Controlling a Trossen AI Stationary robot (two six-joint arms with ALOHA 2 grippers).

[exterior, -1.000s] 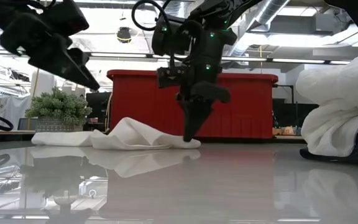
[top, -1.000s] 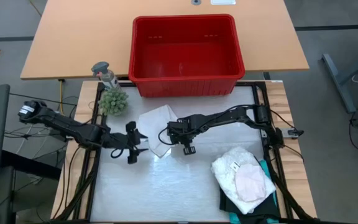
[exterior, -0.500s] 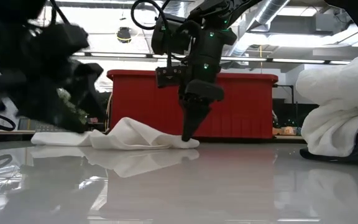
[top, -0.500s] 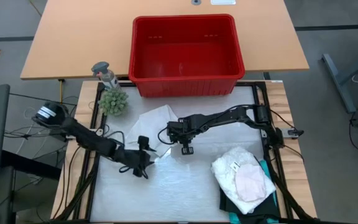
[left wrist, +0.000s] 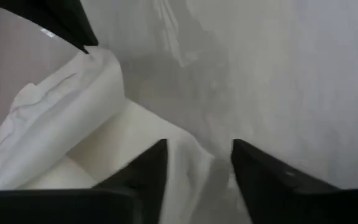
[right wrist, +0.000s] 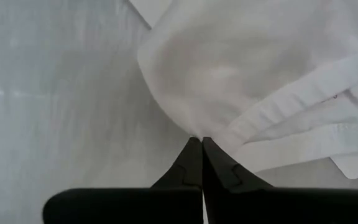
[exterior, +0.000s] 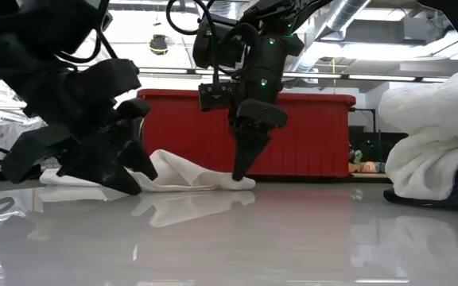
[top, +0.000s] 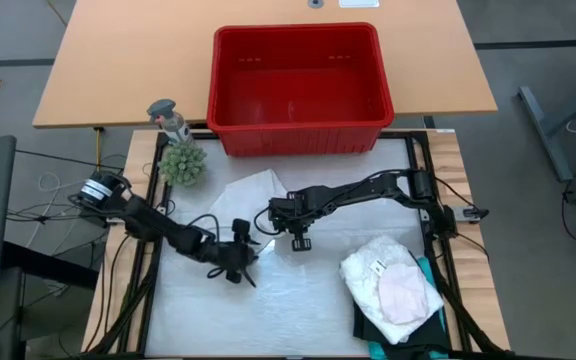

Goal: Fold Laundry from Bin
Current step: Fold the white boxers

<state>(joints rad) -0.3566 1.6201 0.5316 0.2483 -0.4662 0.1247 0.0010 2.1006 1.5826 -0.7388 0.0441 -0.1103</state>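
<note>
My right gripper [top: 298,240] is down at the table [top: 298,310], fingers pressed fully together, tips pinching the near edge of the small white cloth [top: 251,195]. From my right wrist the fold of that cloth [right wrist: 241,68] spreads out directly ahead of the closed tips [right wrist: 199,163], the hem bunched right at them. In the low view this gripper [exterior: 245,163] points straight down, tip on the cloth's [exterior: 173,171] corner.

My left gripper [top: 240,255] is low to the table at the cloth's other near corner, just to the side of my right one. Its fingers [left wrist: 263,177] stand partly apart, with a rumpled bit of white fabric [left wrist: 73,118] lying between and ahead of them. Whether they grip it yet, I cannot tell. In the low view the left gripper [exterior: 102,163] is angled down in front of the cloth.

The cloth lies flat and creased, stretching away from both grippers toward the bin [top: 298,75]. The red bin stands beyond the cloth, well apart from my tips.

Off to the outer side of my right arm, a pile of laundry [top: 393,285] sits near the table's corner: white lacy folds on top, teal and black edges showing beneath.

A small green plant [top: 182,162] stands beyond my left arm, beside the bin's corner.
</note>
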